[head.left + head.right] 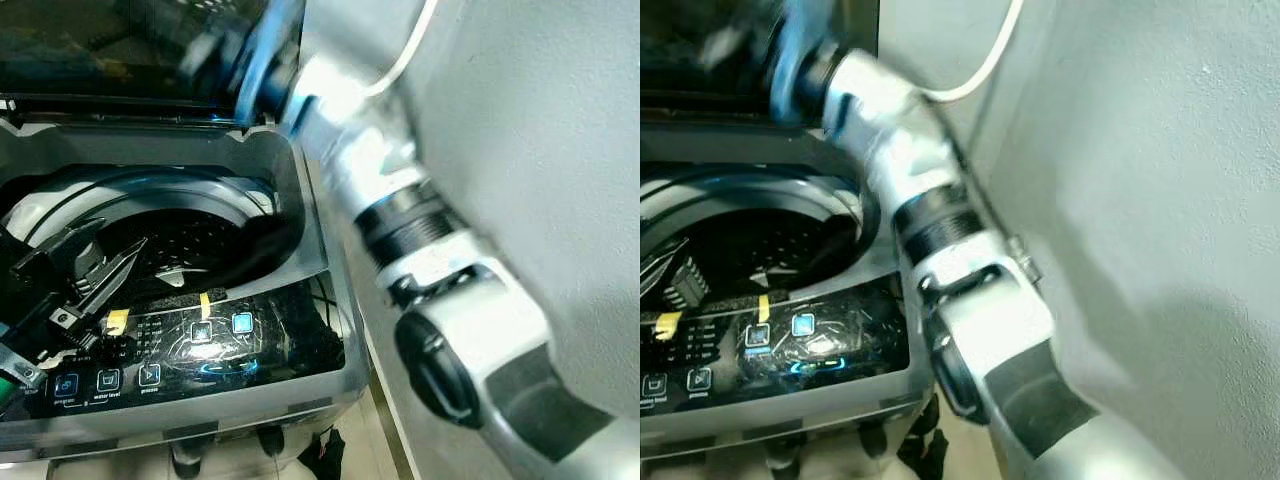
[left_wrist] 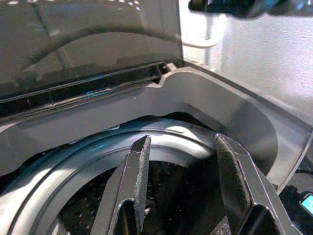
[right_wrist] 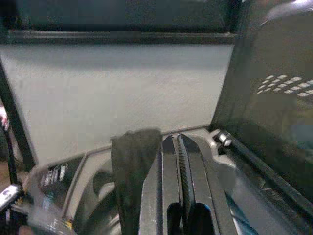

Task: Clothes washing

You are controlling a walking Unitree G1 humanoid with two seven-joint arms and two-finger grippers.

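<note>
Here, the washing machine (image 1: 250,400) stands in front of me with its lid (image 2: 73,44) raised and leaning back, tinted and dark; the drum (image 1: 190,240) below is a perforated dark well inside a grey ring (image 2: 161,142), and I cannot tell whether any laundry lies at its bottom; along the front edge runs the glossy control panel (image 1: 790,350) with lit blue icons and 2 small yellow tape strips (image 1: 205,300).

To the right of the machine rises a pale wall (image 1: 1160,200), and a white cable (image 1: 985,70) curves down it behind the lid; on the tiled floor at the machine's foot lies something small and black, which I cannot identify.

My left gripper (image 1: 105,255) hangs at the left side of the drum opening, its 2 black fingers (image 2: 139,166) spread apart with nothing between them, pointing toward the ring.

My right arm (image 1: 970,330) reaches up past the machine's right rear corner; my right gripper (image 3: 177,142) is up by the lid's edge, its fingers pressed together; a dark piece of cloth (image 3: 132,166) hangs just beside them, and I cannot tell whether they pinch it.
</note>
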